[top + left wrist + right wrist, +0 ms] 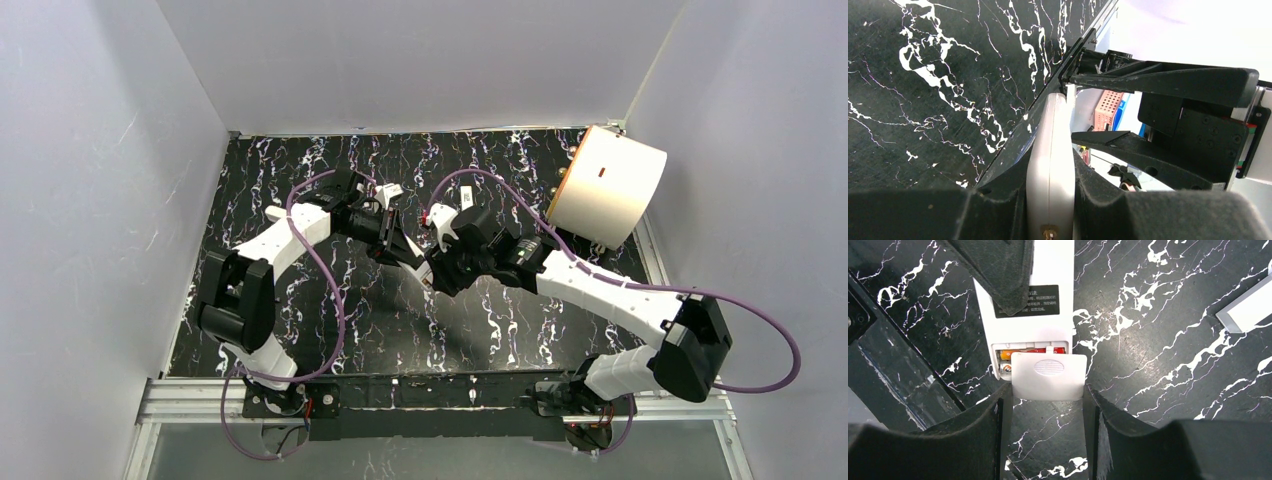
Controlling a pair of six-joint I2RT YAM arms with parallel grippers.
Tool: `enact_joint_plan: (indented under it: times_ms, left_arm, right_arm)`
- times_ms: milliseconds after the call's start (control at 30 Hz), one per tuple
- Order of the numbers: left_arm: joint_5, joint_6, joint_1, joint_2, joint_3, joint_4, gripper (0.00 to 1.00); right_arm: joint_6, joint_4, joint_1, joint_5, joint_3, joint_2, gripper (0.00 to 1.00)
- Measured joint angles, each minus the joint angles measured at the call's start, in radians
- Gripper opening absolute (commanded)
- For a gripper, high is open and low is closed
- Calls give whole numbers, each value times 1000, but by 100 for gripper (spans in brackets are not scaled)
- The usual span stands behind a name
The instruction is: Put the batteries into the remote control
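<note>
Both hands engaged, contents half hidden.
Left hand [1050,200] clamps the white remote control [1050,145] edgewise over the bench [923,100]. Right hand [1046,412] pinches the battery cover [1048,376] by its sides, set partway over the open compartment [1058,346]; the batteries [1023,353] lie inside, showing as orange-red slivers above its edge, left ends visible.

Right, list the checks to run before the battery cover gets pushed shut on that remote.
1. Left gripper clamped on remote: ok.
2. Two batteries lying in the compartment: ok.
3. Battery polarity: cannot tell.
4. Cover pinched between right gripper fingers: ok.
5. Cover fully closed: not ok, the compartment's upper part is exposed.
</note>
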State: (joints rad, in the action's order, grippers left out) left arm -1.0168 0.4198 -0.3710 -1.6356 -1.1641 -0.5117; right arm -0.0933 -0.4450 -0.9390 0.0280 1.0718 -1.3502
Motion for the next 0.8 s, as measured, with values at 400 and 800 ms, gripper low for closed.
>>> enact_joint_plan:
  times_ms: [400, 800]
  left_arm:
    - [8, 0, -4, -14, -14, -20, 0]
    - [11, 0, -4, -14, -15, -21, 0]
  right_arm:
    - [22, 4, -7, 4, 1, -6, 40]
    - [22, 8, -12, 20, 1, -6, 41]
